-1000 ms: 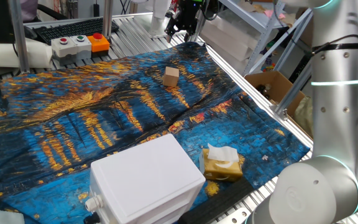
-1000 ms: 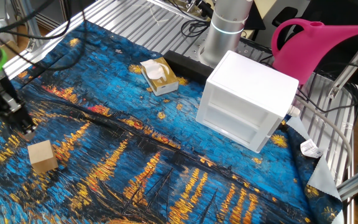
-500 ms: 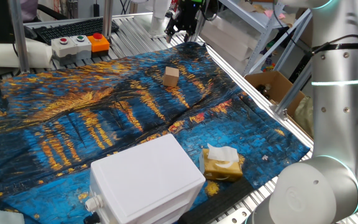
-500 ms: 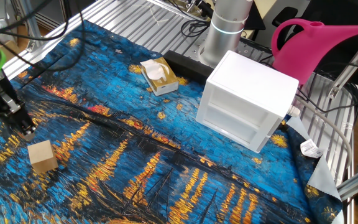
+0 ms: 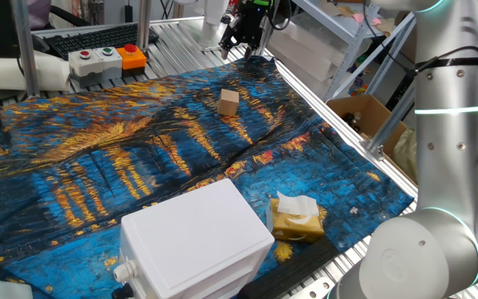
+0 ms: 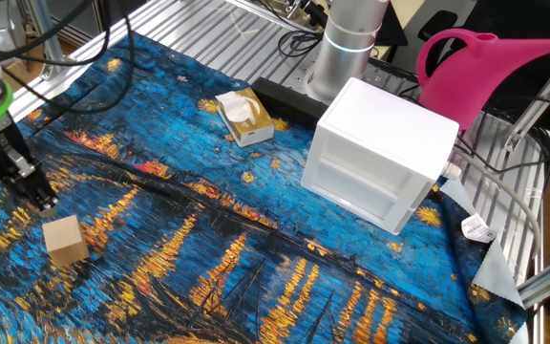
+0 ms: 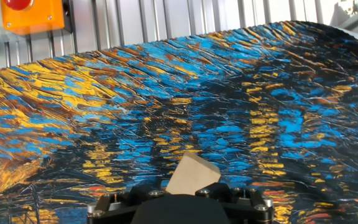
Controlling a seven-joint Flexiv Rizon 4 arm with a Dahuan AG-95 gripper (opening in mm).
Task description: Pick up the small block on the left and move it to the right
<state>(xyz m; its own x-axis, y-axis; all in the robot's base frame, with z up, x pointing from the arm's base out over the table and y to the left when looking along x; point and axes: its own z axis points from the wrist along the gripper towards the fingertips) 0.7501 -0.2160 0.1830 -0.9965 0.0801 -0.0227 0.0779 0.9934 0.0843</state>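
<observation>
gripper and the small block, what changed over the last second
The gripper lowered slightly and drew a little closer to the small block, holding nothing. The block, white box and tissue lump stayed put on the cloth.

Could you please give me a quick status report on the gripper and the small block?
Gripper above the cloth, holding nothing, jaw state unclear. Small wooden block on painted cloth, untouched. Nothing between them.
</observation>
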